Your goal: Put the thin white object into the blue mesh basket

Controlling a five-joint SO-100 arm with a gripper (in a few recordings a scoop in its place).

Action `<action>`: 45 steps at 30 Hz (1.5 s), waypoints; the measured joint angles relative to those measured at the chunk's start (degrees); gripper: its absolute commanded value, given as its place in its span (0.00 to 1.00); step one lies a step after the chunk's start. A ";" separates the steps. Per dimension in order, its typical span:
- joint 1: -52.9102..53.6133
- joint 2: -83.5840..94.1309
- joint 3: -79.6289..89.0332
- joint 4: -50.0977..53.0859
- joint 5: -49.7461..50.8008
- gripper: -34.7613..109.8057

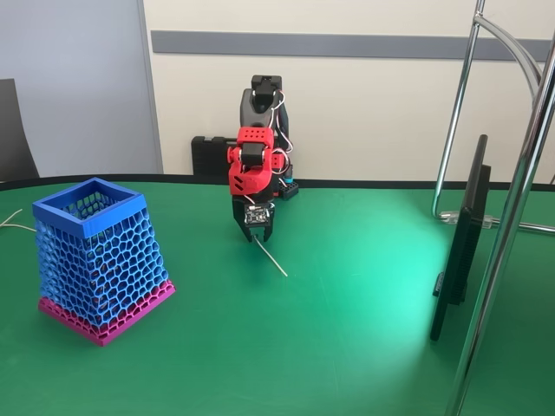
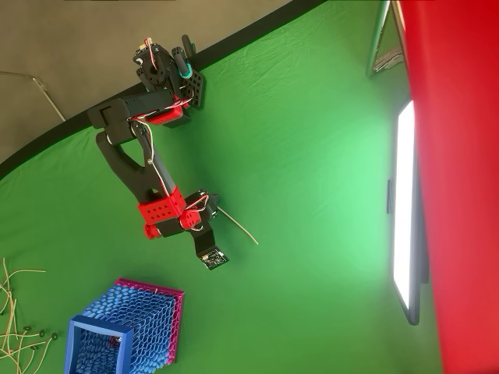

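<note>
The thin white object (image 1: 270,257) lies slanted on the green table (image 1: 364,347), out in the open middle and well apart from any edge, one end tucked under my gripper (image 1: 254,234). I've got the jaws pointing down at that near end, but they have not yet closed on it. The blue mesh basket (image 1: 97,260) stands upright nearer the table's left edge in the fixed view, mouth open, so I judge a lift and swing across comes next.

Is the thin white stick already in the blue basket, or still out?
Out. The thin white stick lies on the green table, apart from the blue basket.
</note>
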 measured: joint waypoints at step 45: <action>-10.63 1.41 -5.19 -19.25 27.16 0.25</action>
